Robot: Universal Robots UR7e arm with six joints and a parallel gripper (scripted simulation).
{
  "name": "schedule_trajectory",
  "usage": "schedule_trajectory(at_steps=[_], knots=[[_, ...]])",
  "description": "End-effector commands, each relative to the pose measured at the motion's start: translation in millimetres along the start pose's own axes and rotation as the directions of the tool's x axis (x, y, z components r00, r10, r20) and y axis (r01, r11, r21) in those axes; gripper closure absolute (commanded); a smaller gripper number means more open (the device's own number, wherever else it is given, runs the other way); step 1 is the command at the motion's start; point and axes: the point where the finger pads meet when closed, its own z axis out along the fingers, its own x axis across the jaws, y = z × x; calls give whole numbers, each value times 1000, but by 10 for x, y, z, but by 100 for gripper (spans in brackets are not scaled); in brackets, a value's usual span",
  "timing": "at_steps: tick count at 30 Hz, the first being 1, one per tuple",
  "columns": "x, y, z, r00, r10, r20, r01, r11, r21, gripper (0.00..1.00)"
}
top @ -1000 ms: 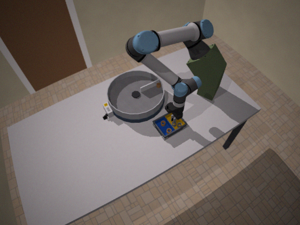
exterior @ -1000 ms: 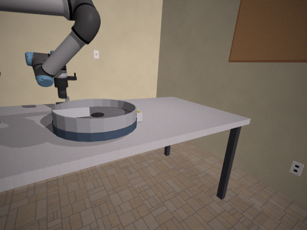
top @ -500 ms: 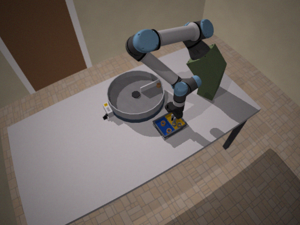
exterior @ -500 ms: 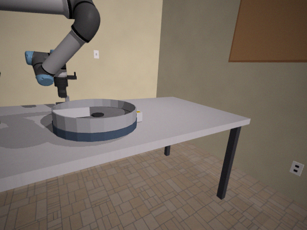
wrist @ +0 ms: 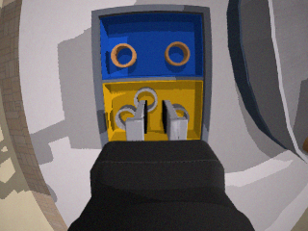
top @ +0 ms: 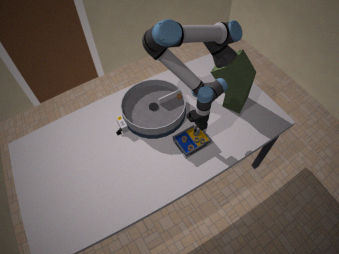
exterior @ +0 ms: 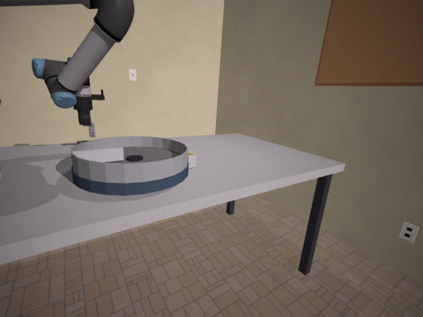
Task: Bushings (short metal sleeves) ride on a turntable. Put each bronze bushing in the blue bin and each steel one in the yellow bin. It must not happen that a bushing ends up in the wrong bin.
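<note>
With the gripper (top: 196, 130) (exterior: 92, 131) (wrist: 154, 110) open and empty, the divider (top: 169, 96) (exterior: 98, 154) might be struck reaching the bronze bushing (top: 179, 96) (wrist: 306, 145), top view, two o'clock.

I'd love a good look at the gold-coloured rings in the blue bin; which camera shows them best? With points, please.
The wrist view: both bronze bushings (top: 182, 141) (wrist: 113, 56) appear large there, their round openings facing the camera. The top view shows them too, but small. The exterior view shows neither.
</note>
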Motion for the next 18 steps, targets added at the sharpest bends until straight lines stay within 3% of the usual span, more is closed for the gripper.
schedule_trajectory(at_steps=[1,3,6,11,18], knots=[[-1,-6,-225,1000,1,-1,-1,1000,-3,58],[-1,-7,-387,1000,1,-1,-1,1000,-3,58],[-1,-7,-387,1000,1,-1,-1,1000,-3,58],[-2,-8,-790,1000,1,-1,-1,1000,-3,58],[-2,-8,-790,1000,1,-1,-1,1000,-3,58]])
